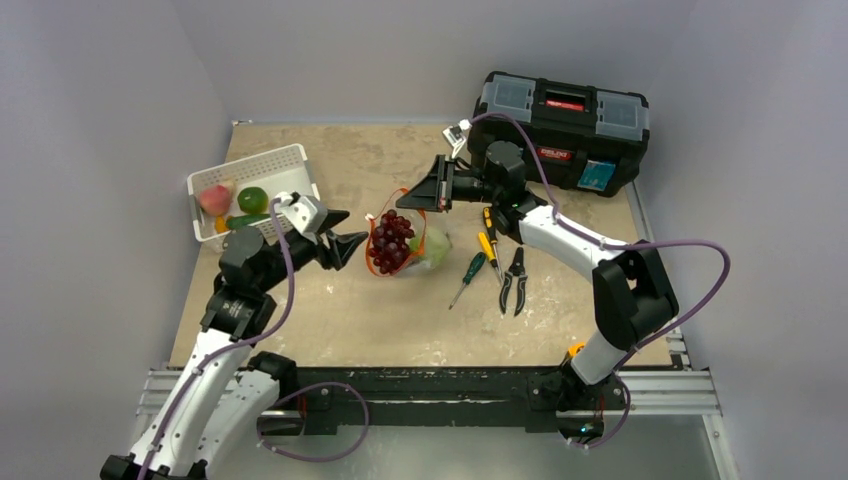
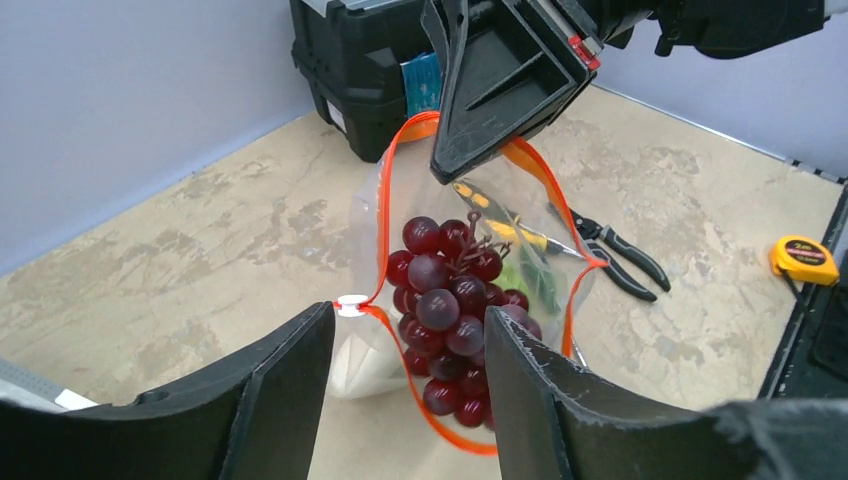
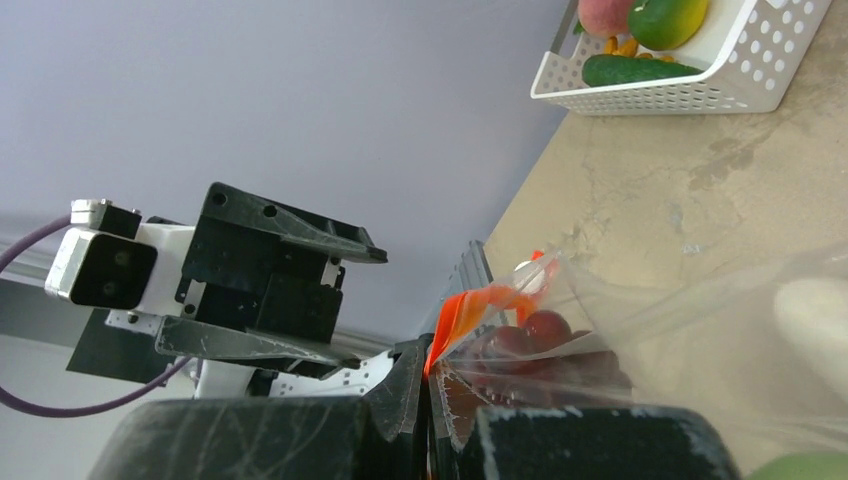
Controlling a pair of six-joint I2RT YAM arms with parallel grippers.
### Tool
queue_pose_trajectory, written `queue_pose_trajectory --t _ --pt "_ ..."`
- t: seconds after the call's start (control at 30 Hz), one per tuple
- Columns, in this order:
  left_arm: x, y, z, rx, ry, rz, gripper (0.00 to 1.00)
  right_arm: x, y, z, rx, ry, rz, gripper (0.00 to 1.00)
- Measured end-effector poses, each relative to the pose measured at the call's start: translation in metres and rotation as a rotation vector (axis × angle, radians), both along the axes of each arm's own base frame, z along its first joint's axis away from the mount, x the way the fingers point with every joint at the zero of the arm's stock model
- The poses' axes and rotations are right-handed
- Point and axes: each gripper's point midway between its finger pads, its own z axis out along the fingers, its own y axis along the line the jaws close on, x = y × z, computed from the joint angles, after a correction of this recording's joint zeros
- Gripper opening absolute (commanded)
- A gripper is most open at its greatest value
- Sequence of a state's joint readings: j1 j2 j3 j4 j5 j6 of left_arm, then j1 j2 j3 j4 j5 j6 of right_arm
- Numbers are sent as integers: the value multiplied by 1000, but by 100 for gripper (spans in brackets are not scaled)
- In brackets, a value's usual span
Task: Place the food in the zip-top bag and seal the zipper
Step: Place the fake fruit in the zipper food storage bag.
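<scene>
The clear zip-top bag (image 1: 432, 250) lies mid-table with its mouth held up and wide. My right gripper (image 1: 402, 203) is shut on the orange-red zipper (image 2: 385, 210) at the far rim, pinching it (image 3: 428, 375). The dark red grape bunch (image 2: 450, 300) sits inside the bag's mouth, with leafy green cabbage (image 2: 530, 280) behind it in the bag. My left gripper (image 2: 408, 330) is open just in front of the mouth, nothing between its fingers. In the white basket (image 1: 250, 165) lie the peach (image 1: 213, 198), green round fruit (image 1: 252, 198) and cucumber (image 1: 245, 221).
A black toolbox (image 1: 560, 125) stands at the back right. Three screwdrivers (image 1: 467, 277) and black pliers (image 1: 515, 280) lie right of the bag. A yellow tape measure (image 2: 805, 258) sits near the table's front right edge. The basket is close behind my left arm.
</scene>
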State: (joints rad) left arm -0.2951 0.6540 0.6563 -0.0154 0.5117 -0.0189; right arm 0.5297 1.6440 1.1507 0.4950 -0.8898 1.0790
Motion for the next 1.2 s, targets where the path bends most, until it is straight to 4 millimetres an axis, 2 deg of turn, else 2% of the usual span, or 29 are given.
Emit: queue_pose_trajectory --t 0.17,0.43,0.5,0.6,0.7,0.77,0.9,1.03,1.2 --pt "-6 1 2 -30 67 7 53 -1 0 1 6 -2 4 0" --pt "-8 5 -10 -172 398 120 34 -1 0 5 23 -13 3 0" --pt "-10 2 -21 -220 491 132 28 -1 0 5 26 -12 3 0" --pt "-17 -1 -50 -283 613 153 28 -2 0 4 28 -9 4 0" --pt "-26 -2 -82 -350 729 180 36 -3 0 3 31 -6 12 0" --pt "-29 -4 -96 -400 788 187 41 -4 -1 1 30 -3 15 0" --pt "-31 -14 -104 -497 857 148 50 -5 -1 -3 26 5 16 0" --pt "-35 -22 -111 -555 889 105 54 -6 -1 -4 25 7 16 0" --pt "-38 -26 -108 -576 889 81 46 -6 -1 -2 31 -2 17 0"
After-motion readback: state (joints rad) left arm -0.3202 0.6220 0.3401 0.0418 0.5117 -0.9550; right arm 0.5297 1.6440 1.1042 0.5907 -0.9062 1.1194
